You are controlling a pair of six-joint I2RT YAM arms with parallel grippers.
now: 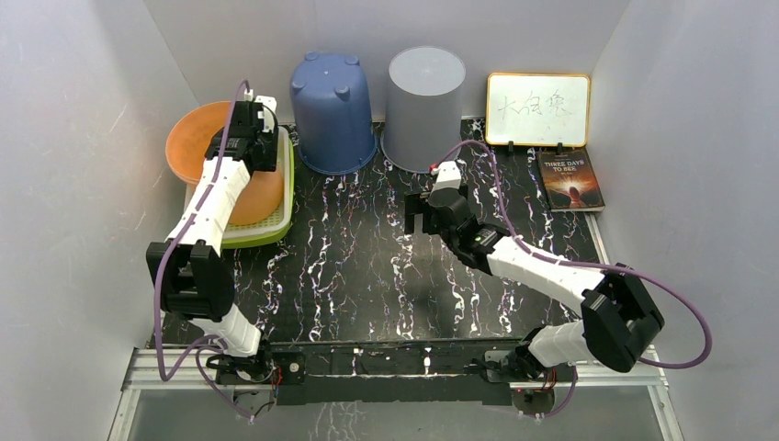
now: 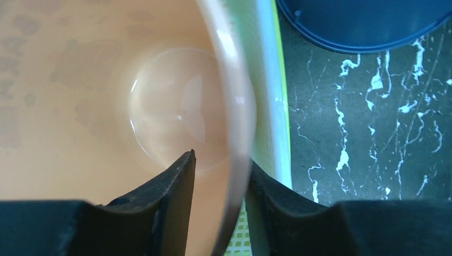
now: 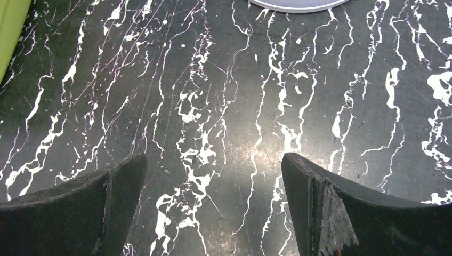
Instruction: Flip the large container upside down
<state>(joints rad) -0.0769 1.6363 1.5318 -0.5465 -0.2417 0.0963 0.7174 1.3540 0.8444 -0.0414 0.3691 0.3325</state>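
The large container is an orange basin [image 1: 197,138] sitting in a green tray [image 1: 276,225] at the back left, its opening facing up. My left gripper [image 1: 244,116] straddles the basin's right rim. In the left wrist view the basin [image 2: 80,106] fills the left side. One finger is inside it and the other is outside against the rim, with a gap on the inner side of my left gripper [image 2: 221,160]. My right gripper [image 1: 421,220] hovers open and empty over the black marbled table; it also shows in the right wrist view [image 3: 213,160].
An upturned blue bucket [image 1: 331,110] and an upturned grey bucket [image 1: 423,106] stand at the back. A whiteboard [image 1: 538,108] and a book [image 1: 571,181] are at the back right. White walls close in on both sides. The green tray's edge [image 2: 266,80] borders the basin.
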